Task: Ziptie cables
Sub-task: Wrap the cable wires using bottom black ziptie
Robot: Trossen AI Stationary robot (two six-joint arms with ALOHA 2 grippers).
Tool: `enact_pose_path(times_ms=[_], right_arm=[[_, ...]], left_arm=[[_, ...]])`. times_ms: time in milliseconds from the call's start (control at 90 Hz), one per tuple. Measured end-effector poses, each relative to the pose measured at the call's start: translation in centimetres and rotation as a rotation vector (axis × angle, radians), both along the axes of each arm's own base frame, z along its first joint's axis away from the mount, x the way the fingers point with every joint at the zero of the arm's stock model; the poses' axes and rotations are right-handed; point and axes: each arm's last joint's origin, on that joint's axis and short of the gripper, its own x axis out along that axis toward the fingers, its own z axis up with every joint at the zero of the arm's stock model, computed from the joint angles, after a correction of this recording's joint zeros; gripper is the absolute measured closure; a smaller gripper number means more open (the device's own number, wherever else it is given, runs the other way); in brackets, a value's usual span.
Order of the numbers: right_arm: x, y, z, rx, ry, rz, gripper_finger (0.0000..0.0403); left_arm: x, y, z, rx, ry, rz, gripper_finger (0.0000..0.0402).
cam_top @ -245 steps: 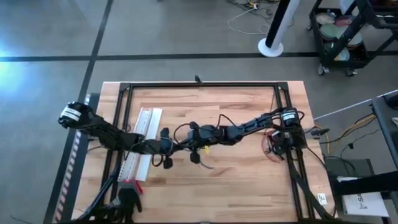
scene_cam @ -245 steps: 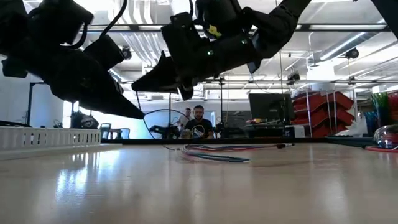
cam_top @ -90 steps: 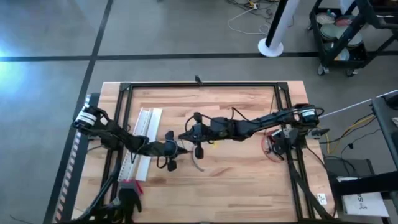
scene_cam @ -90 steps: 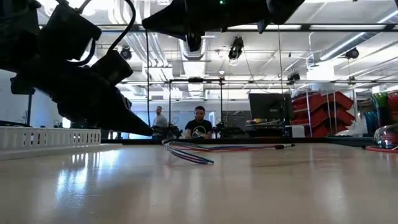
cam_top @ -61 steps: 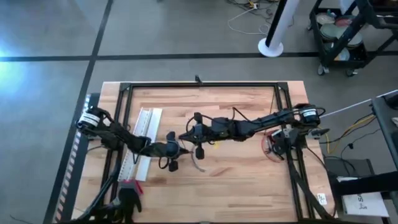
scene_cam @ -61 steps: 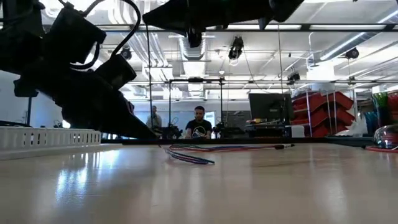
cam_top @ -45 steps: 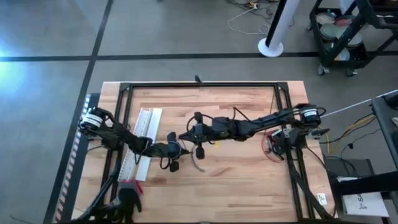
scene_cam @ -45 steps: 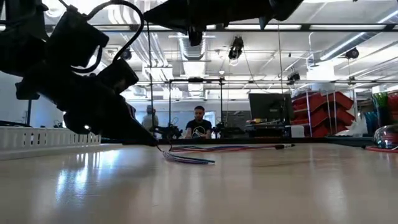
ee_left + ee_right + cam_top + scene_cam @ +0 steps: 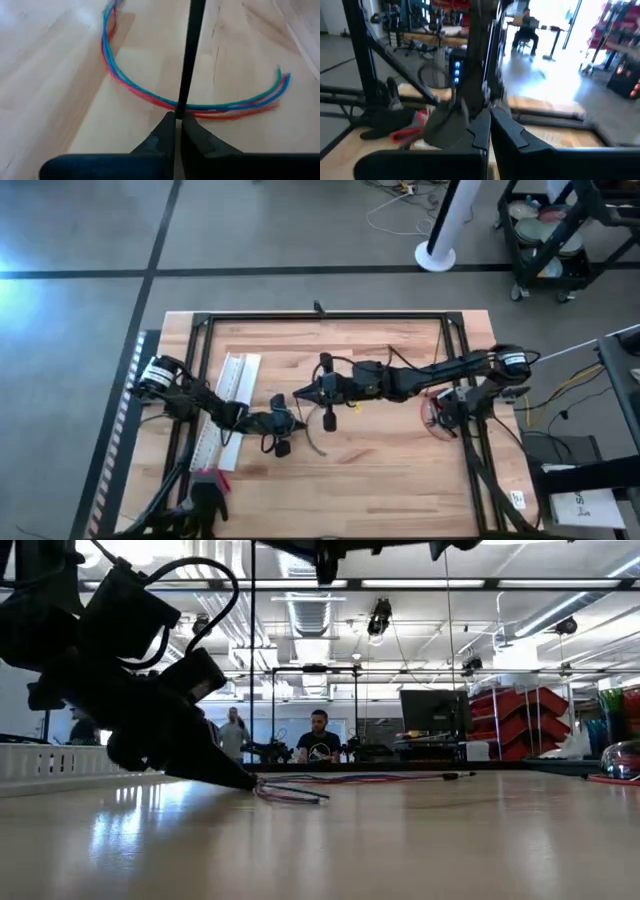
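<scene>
The cables (image 9: 130, 85), a thin bundle of red, blue and green wires, lie in a curve on the wooden table (image 9: 400, 470) and show in the high view too, as cables (image 9: 315, 443). My left gripper (image 9: 175, 120) is shut on a thin black zip tie (image 9: 189, 60). Its tips are down at the table beside the cables, my left gripper (image 9: 248, 782). The zip tie (image 9: 252, 660) rises straight up out of the low view. My right gripper (image 9: 487, 120) is shut, high above the table, gripper (image 9: 299, 398) pointing left. My left gripper pinches one end of the zip tie (image 9: 179, 111) between its two fingertips, coming slanting down from the table's left. The tie stands up from the tips and crosses in front of the cable bundle. My right gripper has a dark strip (image 9: 477, 75) rising from its shut fingertips, apparently the zip tie; the contact itself is blurred.
A long white flat strip (image 9: 228, 395) lies at the table's left, a red piece (image 9: 213, 477) and a dark glove-like thing (image 9: 205, 502) at the near left. A red-rimmed object (image 9: 437, 415) sits at the right. People (image 9: 318, 745) are in the room behind.
My left gripper has gone down and toward the cables until its tips reach the table beside the middle of their curve. My right gripper has risen, almost out of the low view's top, and drifted a little toward the table's right edge. The cables' near end has shifted slightly.
</scene>
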Motion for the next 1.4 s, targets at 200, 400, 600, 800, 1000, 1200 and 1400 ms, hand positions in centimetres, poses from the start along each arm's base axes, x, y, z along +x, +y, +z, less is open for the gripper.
enact_pose_path(times_ms=[200, 400, 600, 800, 1000, 1200, 1400], right_arm=[[-0.8, 0.0, 1.0, -0.03, -0.008, -0.021, 0.0401], [-1.2, 0.0, 0.6, -0.022, 0.058, -0.024, 0.0402], [-1.0, 0.7, -2.6, 0.014, 0.235, -0.013, 0.037], [-0.9, 1.8, -6.0, 0.064, 0.357, 0.0, 0.03], [-0.9, 2.2, -6.4, 0.1, 0.374, -0.005, 0.0258], [-1.7, 2.9, -7.6, 0.082, 0.427, -0.035, 0.0241], [-2.3, 2.9, -12.7, 0.129, 0.532, -0.139, 0.0238]], left_arm=[[0.0, 0.0, 0.0, -0.001, -0.003, 0.0, 0.0402], [0.0, 0.0, 0.0, -0.001, -0.005, -0.001, 0.0402], [0.0, 0.0, 0.0, 0.001, -0.006, -0.002, 0.0402], [0.0, 0.0, 0.0, 0.002, -0.007, -0.002, 0.0402], [0.0, 0.0, 0.1, -0.001, -0.008, -0.001, 0.0402], [0.0, 0.0, 0.1, -0.001, -0.008, -0.001, 0.0402], [0.0, 0.0, 0.1, -0.002, -0.009, 0.0, 0.0402]])
